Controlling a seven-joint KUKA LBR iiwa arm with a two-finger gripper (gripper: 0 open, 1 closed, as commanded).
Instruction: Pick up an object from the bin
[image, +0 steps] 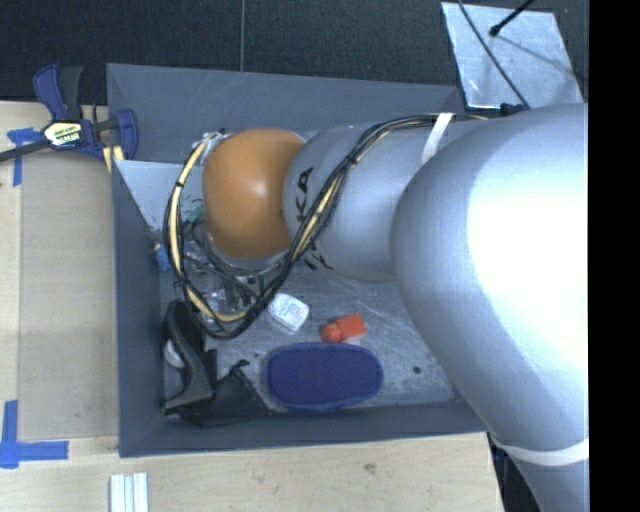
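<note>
My gripper (222, 285) is low in the left part of the bin, its body showing just under the wrist. A small white block (289, 312) lies right beside it, to its right. A little red piece (343, 328) sits further right on the bin floor. Directly below the gripper, a black angular tool (195, 372) lies along the left wall and into the front left corner. A dark blue oval pad (322, 378) rests by the front wall.
The arm crosses the bin from the right and hides its back and right parts. A small blue thing (160, 258) shows at the left wall beside the wrist cables.
</note>
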